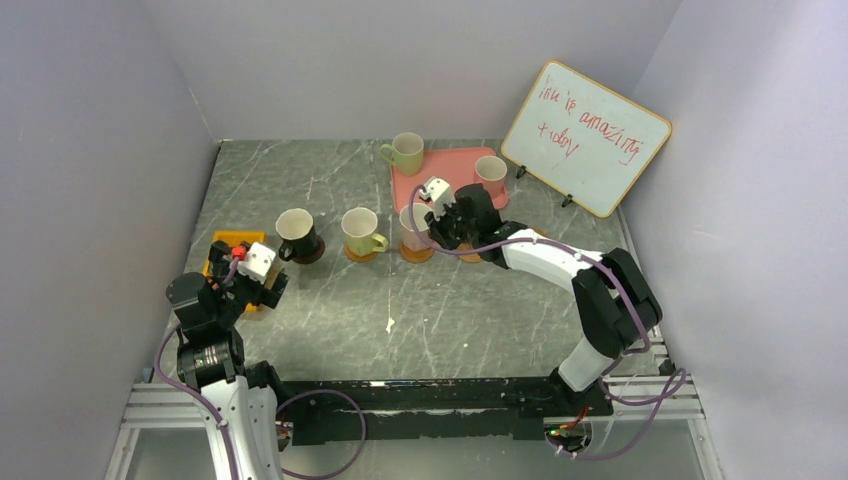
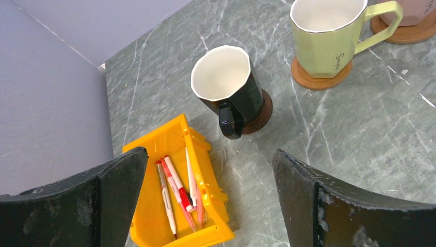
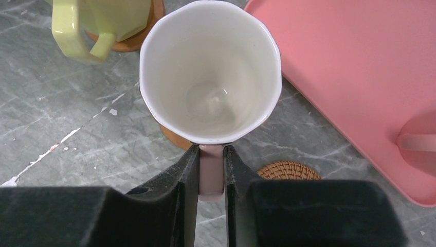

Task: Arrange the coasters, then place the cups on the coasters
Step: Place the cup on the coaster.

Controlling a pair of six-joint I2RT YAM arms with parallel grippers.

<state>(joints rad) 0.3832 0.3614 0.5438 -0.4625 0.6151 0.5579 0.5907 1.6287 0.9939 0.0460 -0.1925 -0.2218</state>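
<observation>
1. The pink cup [image 3: 211, 77] stands upright near the middle of the tabletop [image 1: 330, 300], just off the near left corner of the pink tray [image 3: 360, 67]. Its pale inside faces up.
2. The right claw [image 3: 211, 154] is clenched on this cup's handle. One dark finger presses each side of the handle, just below the rim.
3. A tan coaster [image 3: 172, 138] shows beneath the cup. I cannot tell whether the cup's base rests on it or hangs just above it.
4. A woven coaster [image 3: 288, 170] lies bare on the tabletop just beside the right claw, between the held cup and the tray edge.
5. To the left, a green cup [image 2: 329, 36] sits on an orange coaster [image 2: 319, 80], with its handle turned toward the pink cup.
6. Further left, the dark brown cup [image 2: 226, 87] sits on a dark brown coaster [image 2: 262, 116], its handle pointing toward the near edge.
7. A second pink cup [image 1: 490, 172] stands on the tray, and a second green cup [image 1: 407, 152] stands at the tray's far left corner.
8. The left claw [image 2: 210, 154] is released, its jaws spread wide and holding nothing. It hangs over a yellow bin [image 2: 154, 221] of pens [image 2: 177, 188] at the tabletop's left side.
9. A whiteboard [image 1: 585, 137] with red writing leans at the far right corner.
</observation>
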